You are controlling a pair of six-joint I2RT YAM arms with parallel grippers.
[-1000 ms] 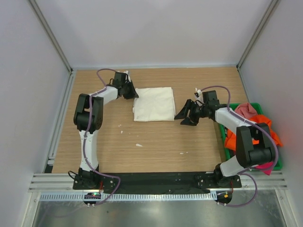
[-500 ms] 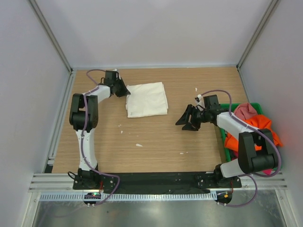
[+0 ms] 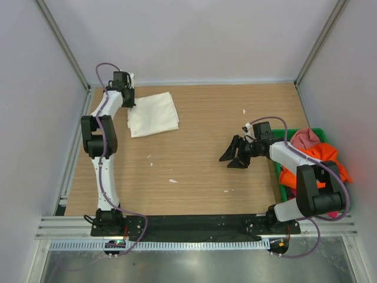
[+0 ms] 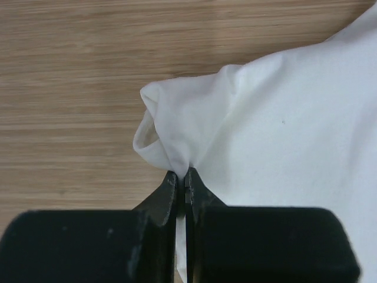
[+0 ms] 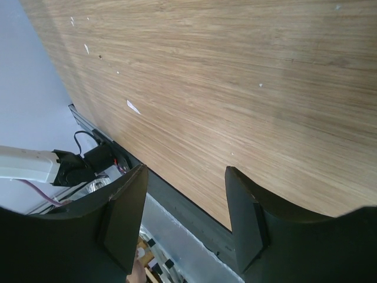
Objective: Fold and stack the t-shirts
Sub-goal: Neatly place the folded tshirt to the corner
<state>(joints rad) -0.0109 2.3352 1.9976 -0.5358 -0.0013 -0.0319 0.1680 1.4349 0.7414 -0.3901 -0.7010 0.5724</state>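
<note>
The left arm (image 3: 97, 135) reaches far out to the back left part of the table, its forearm stretched away from the base and the wrist bent inward. The left gripper (image 4: 181, 177) has its jaws pressed together, pinching a fold of the cream-white t-shirt (image 4: 283, 130). The right arm (image 3: 306, 177) is folded at the elbow near its base, forearm pointing leftward. The right gripper (image 5: 185, 171) hangs above the table, tilted, with its jaws spread wide apart

You're looking at zero readable text here: no labels, brands, numbers or signs are showing legibly in any view.
</note>
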